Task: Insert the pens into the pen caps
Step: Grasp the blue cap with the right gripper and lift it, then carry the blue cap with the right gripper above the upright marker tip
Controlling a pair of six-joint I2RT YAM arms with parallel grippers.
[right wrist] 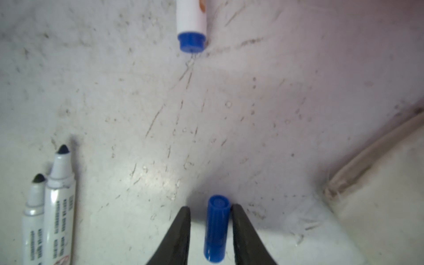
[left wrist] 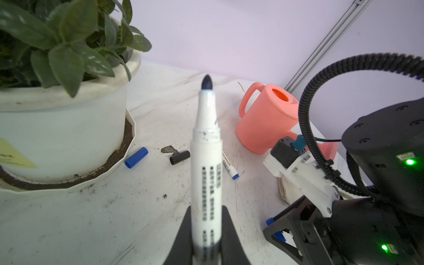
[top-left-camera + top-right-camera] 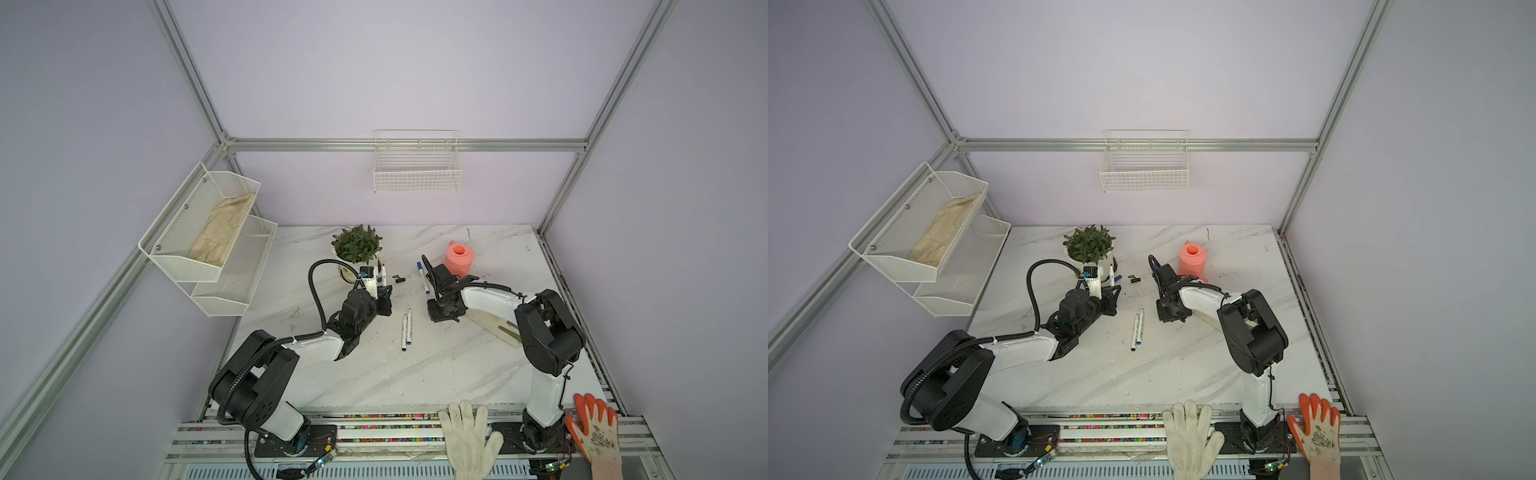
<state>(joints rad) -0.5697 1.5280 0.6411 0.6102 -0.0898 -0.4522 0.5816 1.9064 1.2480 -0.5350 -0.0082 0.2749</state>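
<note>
**Pens.** One pen (image 2: 206, 160) is clamped by its rear barrel in the left gripper (image 2: 206, 207), with the fingers tight on either side and the bare dark tip pointing away. Two pens (image 3: 406, 330) lie side by side mid-table, uncapped. A fourth pen (image 3: 424, 277) lies beside the watering can (image 3: 459, 258).

**Caps.** One blue cap (image 1: 216, 227) sits between the narrow fingers of the right gripper (image 1: 211, 206). One finger is at its wall and a slim gap shows on the other side, so I judge it not yet gripped. A second blue cap (image 2: 136, 157) lies against the plant pot (image 2: 62, 128), and a black cap (image 2: 180, 157) lies near it.

**Handling.** The pens look light, stiff and smooth-walled, so they are likely to pivot or slide under a push along their length. The hold is best kept on the barrel, with the tip end clear. The caps look tiny, rigid and round, so they are prone to roll or squirt out. They should be pinched across the side wall, leaving the mouth free.

**Views.**
- The left wrist view shows the hold on the barrel and the two loose caps.
- The right wrist view alone shows the gap at the cap.
- Both top views show the grippers a short way apart over the table (image 3: 457, 374).
</note>
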